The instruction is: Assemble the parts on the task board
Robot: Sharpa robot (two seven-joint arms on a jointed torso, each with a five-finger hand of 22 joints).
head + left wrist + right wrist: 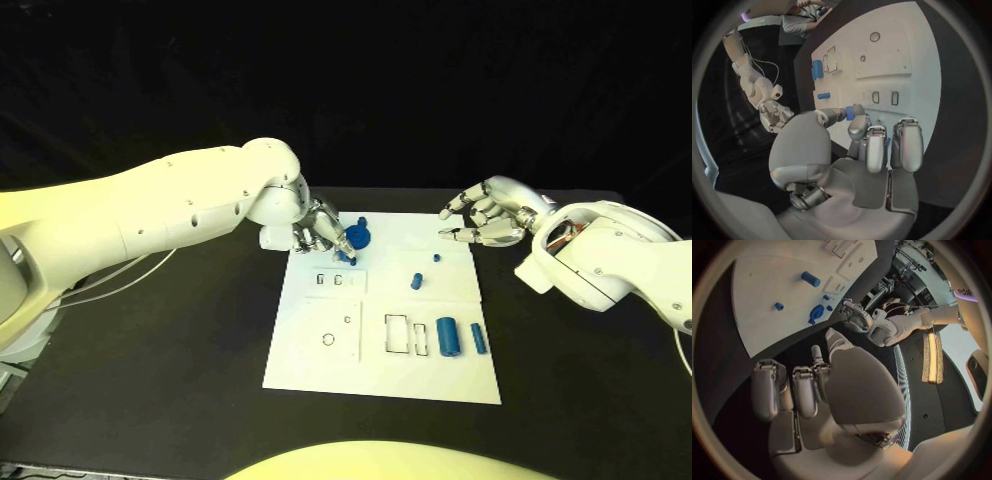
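Note:
The white task board (382, 345) lies in the middle of the black table. At its far left corner my left hand (320, 238) pinches a round blue part (356, 237); in the left wrist view the blue part (850, 113) sits between thumb and a fingertip. Two small blue parts (436, 257) (417, 280) lie on the board's far right quarter. A thick blue cylinder (449, 335) and a slimmer one (477, 338) lie near its right edge. My right hand (483, 218) hovers beyond the board's far right corner, fingers apart, holding nothing.
The board has empty rectangular slots (397, 334) beside the cylinders, two small slots (330, 282) and a round hole (329, 339) on its left half. Black table (173, 340) surrounds the board on both sides.

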